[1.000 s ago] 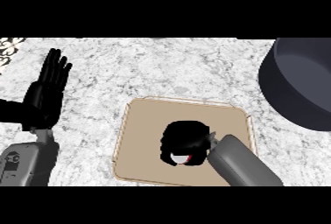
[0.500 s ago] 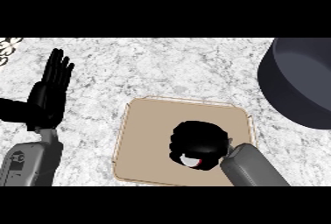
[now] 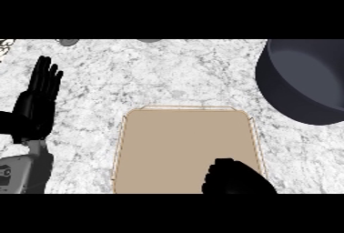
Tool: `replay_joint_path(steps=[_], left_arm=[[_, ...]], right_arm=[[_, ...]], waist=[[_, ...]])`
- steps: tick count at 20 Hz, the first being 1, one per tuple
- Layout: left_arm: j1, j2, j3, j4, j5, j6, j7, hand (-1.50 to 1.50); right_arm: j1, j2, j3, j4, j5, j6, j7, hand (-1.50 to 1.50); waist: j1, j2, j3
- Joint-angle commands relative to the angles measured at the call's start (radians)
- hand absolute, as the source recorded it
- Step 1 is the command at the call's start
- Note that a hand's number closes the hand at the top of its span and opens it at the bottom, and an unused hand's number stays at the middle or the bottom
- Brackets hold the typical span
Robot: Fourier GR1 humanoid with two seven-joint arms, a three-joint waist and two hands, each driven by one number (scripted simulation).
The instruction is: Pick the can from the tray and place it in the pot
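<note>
Can now hidden, right hand (image 3: pixel 236 178) lower on tray (image 3: pixel 180 136)

Counter top (image 3: pixel 168 77): white marble with grey veining, running out of sight on every side. Along its far edge lie two small grey shapes, well apart: a rounded grey blob (image 3: pixel 67 42) toward the left and a flatter grey patch (image 3: pixel 151 40) nearer the middle, both cut off, so what they are cannot be told. Far left corner: a pale object (image 3: pixel 5 45) with dark markings, only a sliver showing.
</note>
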Motion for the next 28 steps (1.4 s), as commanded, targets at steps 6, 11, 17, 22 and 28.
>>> replay_joint_path(steps=[6,11,17,22,28], left_arm=[[0.005,-0.029,-0.028,-0.023,-0.015,0.009,-0.013,0.00],[-0.033,0.008,-0.002,-0.021,0.032,-0.036,0.032,0.00],[-0.060,-0.012,-0.013,0.066,0.002,-0.035,-0.033,0.00],[-0.036,-0.040,-0.038,0.029,-0.018,-0.013,-0.031,0.00],[-0.057,-0.006,-0.002,0.040,0.031,-0.064,-0.012,0.00]], right_arm=[[0.217,0.018,-0.285,-0.461,-0.119,-0.071,0.189,1.50],[0.167,0.030,-0.543,-0.528,-0.314,-0.041,0.224,1.50],[-0.031,-0.092,-0.892,-0.351,-0.535,0.087,0.231,1.50],[-0.214,-0.292,-1.050,0.000,-0.581,0.124,0.168,1.50],[-0.358,-0.396,-1.076,0.450,-0.554,0.019,-0.049,1.50]], waist=[[0.031,0.014,0.001],[0.055,0.018,0.002],[0.059,0.021,0.001],[0.078,0.023,0.001],[0.090,0.025,0.002]])
